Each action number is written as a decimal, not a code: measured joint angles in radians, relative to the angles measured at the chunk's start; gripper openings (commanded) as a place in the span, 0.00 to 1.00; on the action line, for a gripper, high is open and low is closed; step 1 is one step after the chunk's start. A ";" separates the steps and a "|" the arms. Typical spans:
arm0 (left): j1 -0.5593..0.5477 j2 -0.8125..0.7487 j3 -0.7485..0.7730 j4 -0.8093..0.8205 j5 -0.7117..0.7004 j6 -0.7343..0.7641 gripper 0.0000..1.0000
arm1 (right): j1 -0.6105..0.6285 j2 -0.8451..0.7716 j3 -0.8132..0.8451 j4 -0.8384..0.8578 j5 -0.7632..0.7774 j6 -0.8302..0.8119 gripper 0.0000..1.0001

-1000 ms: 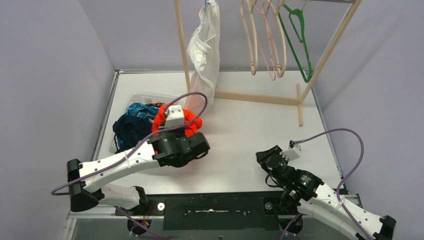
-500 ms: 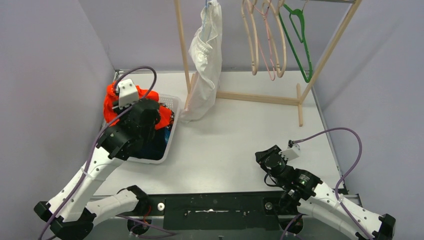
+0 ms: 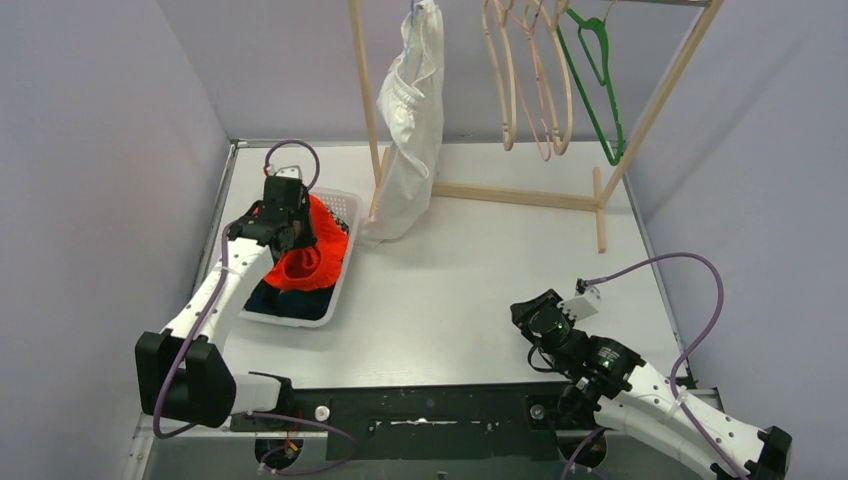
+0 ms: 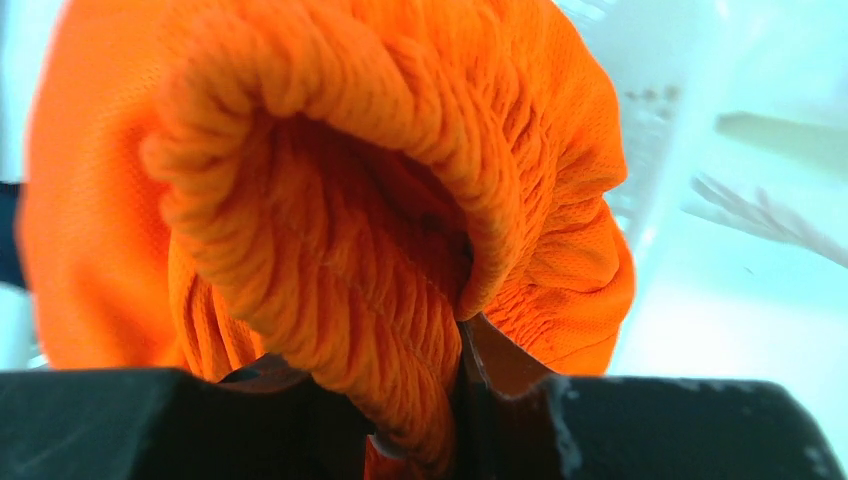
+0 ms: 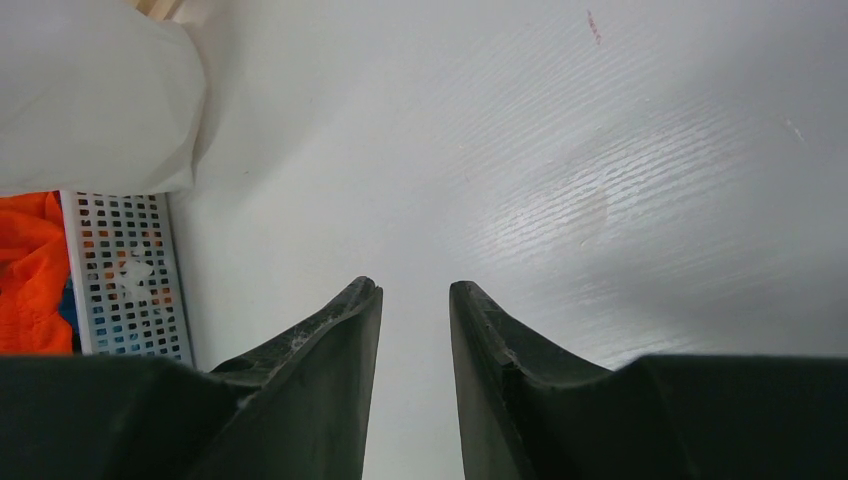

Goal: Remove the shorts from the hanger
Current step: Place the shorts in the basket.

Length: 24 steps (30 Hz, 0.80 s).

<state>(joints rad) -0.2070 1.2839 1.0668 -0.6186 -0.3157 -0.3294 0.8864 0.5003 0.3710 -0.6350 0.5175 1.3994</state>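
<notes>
The bright orange shorts (image 3: 303, 266) hang bunched over the white basket (image 3: 346, 214) at the table's left, and my left gripper (image 3: 288, 224) is shut on them. In the left wrist view their gathered waistband (image 4: 350, 200) fills the frame, pinched between the fingers of that gripper (image 4: 420, 400). The white shorts (image 3: 410, 110) hang from a hanger (image 3: 413, 12) on the wooden rack; their lower end (image 5: 90, 90) reaches the table. My right gripper (image 3: 524, 309) rests low at the near right, jaws (image 5: 415, 290) a little apart, nothing between them.
Dark shorts (image 3: 285, 300) lie in the basket (image 5: 130, 290) under the orange pair (image 5: 25, 270). Bare wooden (image 3: 505, 80), pink (image 3: 541, 100) and green (image 3: 600, 80) hangers hang on the rack, whose base bar (image 3: 515, 193) crosses the far table.
My left arm swung from the table's middle leftward with the orange shorts and now holds them lower over the basket. The right arm has stayed put.
</notes>
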 measured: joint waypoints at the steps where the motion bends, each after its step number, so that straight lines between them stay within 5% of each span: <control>1: 0.005 0.019 0.004 0.006 0.056 0.004 0.00 | 0.000 0.000 0.000 -0.002 0.000 0.000 0.34; 11: 0.114 0.040 0.150 0.028 0.251 0.003 0.00 | 0.000 0.027 0.000 0.019 -0.002 -0.003 0.34; 19: 0.204 0.096 -0.111 0.169 0.301 -0.098 0.00 | 0.000 0.141 0.023 0.045 -0.009 -0.055 0.38; 22: 0.204 0.130 -0.122 0.209 0.327 -0.117 0.08 | 0.000 0.183 0.045 0.074 -0.020 -0.100 0.40; 24: 0.204 0.164 -0.102 0.211 0.335 -0.126 0.23 | 0.000 0.209 0.063 0.090 -0.029 -0.127 0.40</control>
<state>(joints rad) -0.0029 1.4483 0.9646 -0.4080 0.0196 -0.4553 0.8864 0.7094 0.4339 -0.5446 0.4889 1.2728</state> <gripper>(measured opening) 0.241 0.394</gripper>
